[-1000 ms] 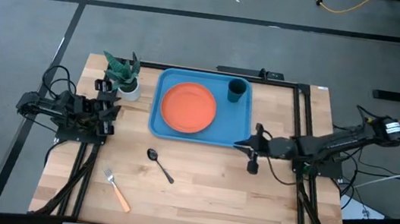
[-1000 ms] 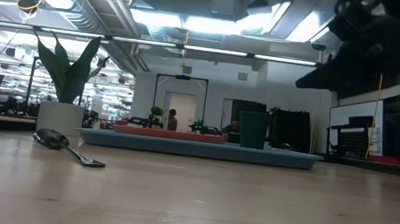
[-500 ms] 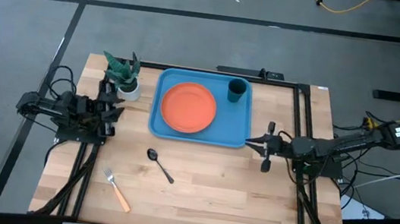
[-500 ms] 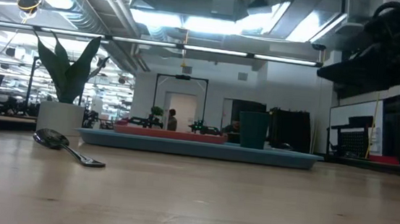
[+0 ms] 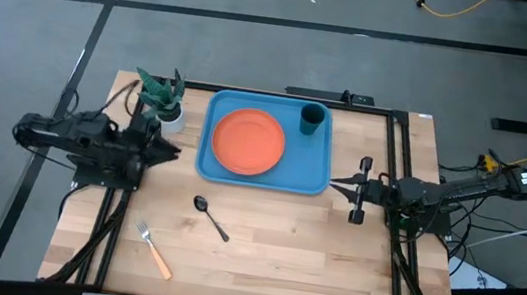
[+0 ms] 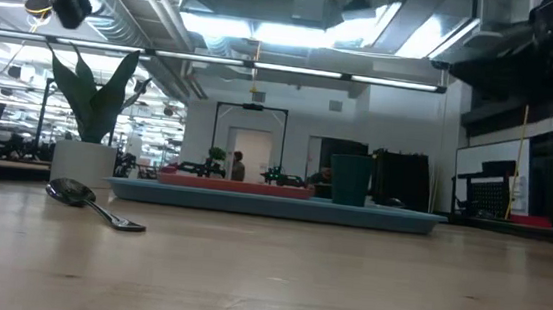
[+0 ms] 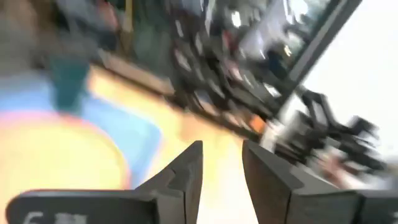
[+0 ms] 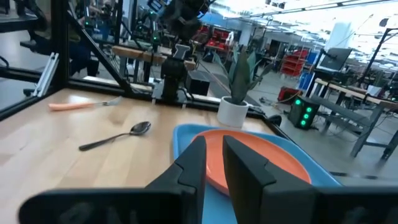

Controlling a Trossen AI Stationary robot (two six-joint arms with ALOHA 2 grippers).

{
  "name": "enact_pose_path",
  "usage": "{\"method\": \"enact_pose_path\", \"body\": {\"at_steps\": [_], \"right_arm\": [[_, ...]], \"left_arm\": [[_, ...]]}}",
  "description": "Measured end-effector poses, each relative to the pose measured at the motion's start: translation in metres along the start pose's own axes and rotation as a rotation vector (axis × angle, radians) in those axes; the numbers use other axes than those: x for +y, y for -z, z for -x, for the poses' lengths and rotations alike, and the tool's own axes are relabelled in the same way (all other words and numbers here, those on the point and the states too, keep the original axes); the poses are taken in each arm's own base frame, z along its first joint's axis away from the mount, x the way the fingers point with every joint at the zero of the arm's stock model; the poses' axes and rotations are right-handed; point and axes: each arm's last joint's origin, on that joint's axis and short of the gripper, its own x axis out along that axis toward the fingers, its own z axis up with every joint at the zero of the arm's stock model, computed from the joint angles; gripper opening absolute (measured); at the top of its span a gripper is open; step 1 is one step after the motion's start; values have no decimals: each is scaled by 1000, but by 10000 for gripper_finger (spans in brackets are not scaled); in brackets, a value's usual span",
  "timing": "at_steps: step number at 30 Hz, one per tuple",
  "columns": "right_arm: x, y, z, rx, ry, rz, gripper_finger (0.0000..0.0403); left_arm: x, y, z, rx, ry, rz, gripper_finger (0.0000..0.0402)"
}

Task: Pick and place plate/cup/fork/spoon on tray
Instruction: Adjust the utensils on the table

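Nearest us, we see the fork (image 5: 154, 249) lying on the bare table (image 5: 280, 260), with the spoon (image 5: 211, 217) just beyond it. Farther back, the plate (image 5: 247, 142) and cup (image 5: 311, 119) sit inside the tray (image 5: 317, 164). Our left gripper (image 5: 168, 151) hovers beside the tray, fingers narrowly parted and empty; our right gripper (image 5: 360, 190) waits opposite, likewise parted, holding nothing.

Even, fairly bright light falls from overhead, leaving only faint shadows on the counter (image 5: 261, 248) in the high view. In the low view, ceiling light strips (image 6: 297, 31) above the tray (image 6: 272, 205) glare white. The left wrist view is heavily motion-blurred, with a washed-out white patch. The right wrist view is mostly clear beyond the dark, soft-edged fingers (image 8: 193, 165).
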Motion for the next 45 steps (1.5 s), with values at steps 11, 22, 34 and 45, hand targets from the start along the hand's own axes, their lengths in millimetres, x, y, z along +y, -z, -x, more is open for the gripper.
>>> {"method": "enact_pose_path", "body": {"at_steps": [11, 22, 34, 45], "right_arm": [[0, -1, 0, -7, 1, -26, 60], [-1, -5, 0, -47, 9, -50, 60], [0, -1, 0, -13, 1, -84, 60], [1, 3, 0, 29, -7, -140, 60]], "left_arm": [[-5, 22, -39, 700, -212, 560, 108], [-36, 60, -63, 1375, -304, 1168, 108], [-70, 81, -51, 1088, -364, 988, 108], [-92, 155, -37, 1271, -854, 986, 107]]}}
